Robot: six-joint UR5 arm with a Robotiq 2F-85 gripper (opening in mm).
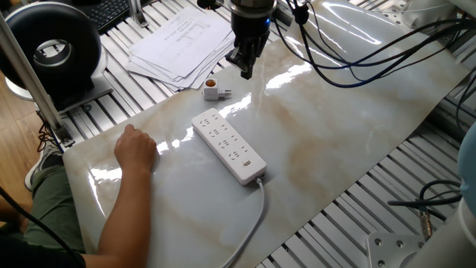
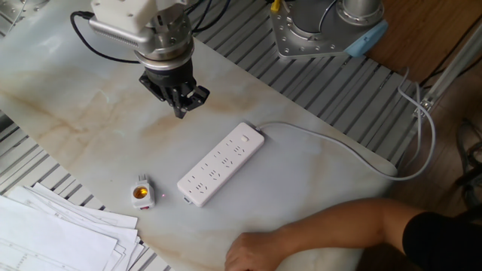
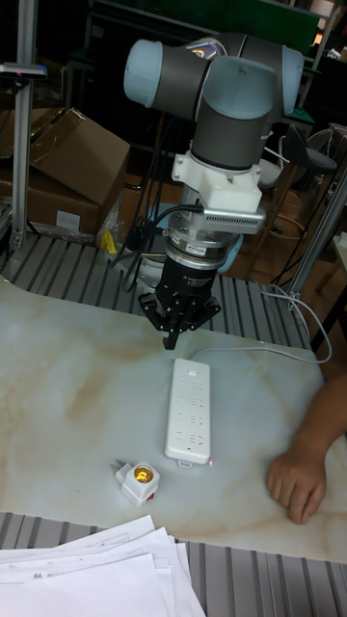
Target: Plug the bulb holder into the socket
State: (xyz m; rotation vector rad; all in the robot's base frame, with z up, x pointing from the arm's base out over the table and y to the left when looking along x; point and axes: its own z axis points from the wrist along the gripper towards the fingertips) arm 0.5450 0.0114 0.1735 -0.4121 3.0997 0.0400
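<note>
The small white plastic bulb holder with its orange-red round opening lies loose on the pale marbled worktop, its metal prongs pointing sideways along the surface. It sits near one short end of the long white rectangular power-strip socket, apart from it and not touching. The socket lies flat with its outlet holes facing up, and its white cable leaves the far end and runs off the worktop's edge.

The black two-finger pincer hangs above the worktop, pointing down, well apart from the bulb holder and nearer the socket's cable end in the tall view. Its fingertips are drawn together to a point and hold nothing.

A stack of white printed papers lies just beyond the bulb holder at the worktop's edge. A person's bare hand rests loosely curled on the worktop near the socket's free end.
</note>
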